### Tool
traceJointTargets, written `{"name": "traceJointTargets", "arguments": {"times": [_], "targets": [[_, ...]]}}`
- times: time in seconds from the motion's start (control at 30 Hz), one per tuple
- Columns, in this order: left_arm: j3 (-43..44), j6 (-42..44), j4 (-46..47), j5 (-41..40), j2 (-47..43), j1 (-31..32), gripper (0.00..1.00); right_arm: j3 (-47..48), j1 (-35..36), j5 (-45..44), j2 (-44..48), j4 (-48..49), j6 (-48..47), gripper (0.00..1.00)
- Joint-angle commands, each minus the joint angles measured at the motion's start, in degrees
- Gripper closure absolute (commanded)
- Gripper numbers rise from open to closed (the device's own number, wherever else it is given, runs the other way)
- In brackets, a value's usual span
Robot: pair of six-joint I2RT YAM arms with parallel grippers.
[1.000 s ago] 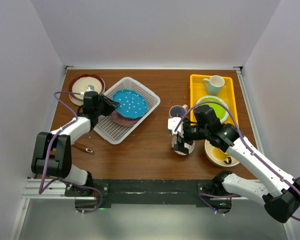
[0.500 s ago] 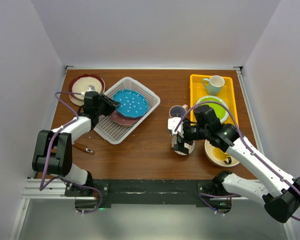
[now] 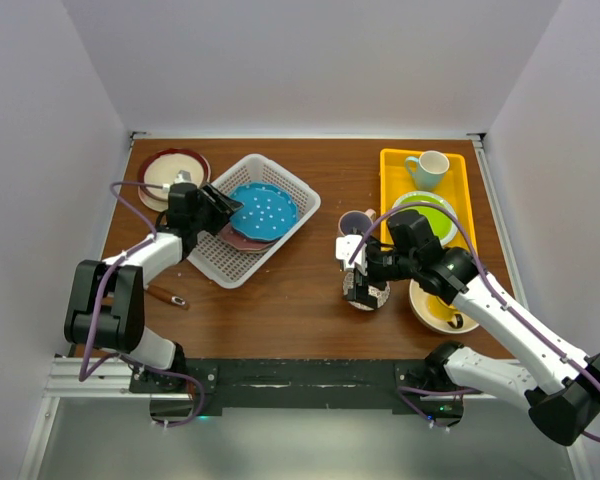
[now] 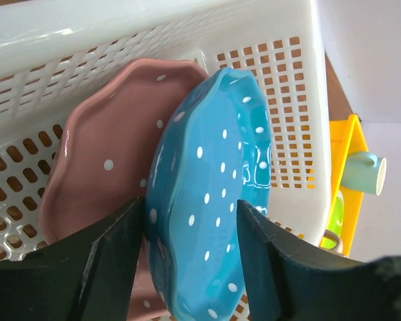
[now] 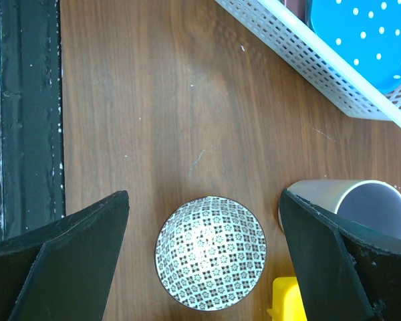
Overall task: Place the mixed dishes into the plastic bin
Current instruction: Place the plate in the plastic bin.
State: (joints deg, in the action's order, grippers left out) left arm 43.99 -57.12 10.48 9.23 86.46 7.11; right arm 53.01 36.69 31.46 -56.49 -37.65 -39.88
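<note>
The left gripper (image 4: 190, 231) has let go of the blue plate (image 4: 214, 167), which is tilted inside the bin (image 4: 294, 100) at far left, over the pink plate (image 4: 100, 154). The right gripper (image 5: 204, 200) hangs spread above the bowl (image 5: 210, 251).

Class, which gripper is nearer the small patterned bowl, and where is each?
Right. The right gripper hangs open directly above the small patterned bowl. The left gripper is far off to its left at the plastic bin, opened around the blue dotted plate.
</note>
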Motion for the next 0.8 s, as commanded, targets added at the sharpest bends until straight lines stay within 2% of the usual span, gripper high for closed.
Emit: {"name": "traceJointTargets", "arguments": {"times": [0.0,0.2,0.77], "targets": [[1.9,4.6,2.6,-0.1,-3.6,-0.6,0.35,-0.4,-0.3,1.1,0.5,2.1,-0.6,0.02],[1.5,8.0,0.2,-1.3,-5.7,-0.6,0.30,-0.4,-0.4,1.1,0.6,2.1,-0.6,0.02],[1.5,11.9,-6.4,-4.8,-8.6,-0.6,0.27,-0.4,-0.6,1.2,0.7,2.1,-0.6,0.02]]}}
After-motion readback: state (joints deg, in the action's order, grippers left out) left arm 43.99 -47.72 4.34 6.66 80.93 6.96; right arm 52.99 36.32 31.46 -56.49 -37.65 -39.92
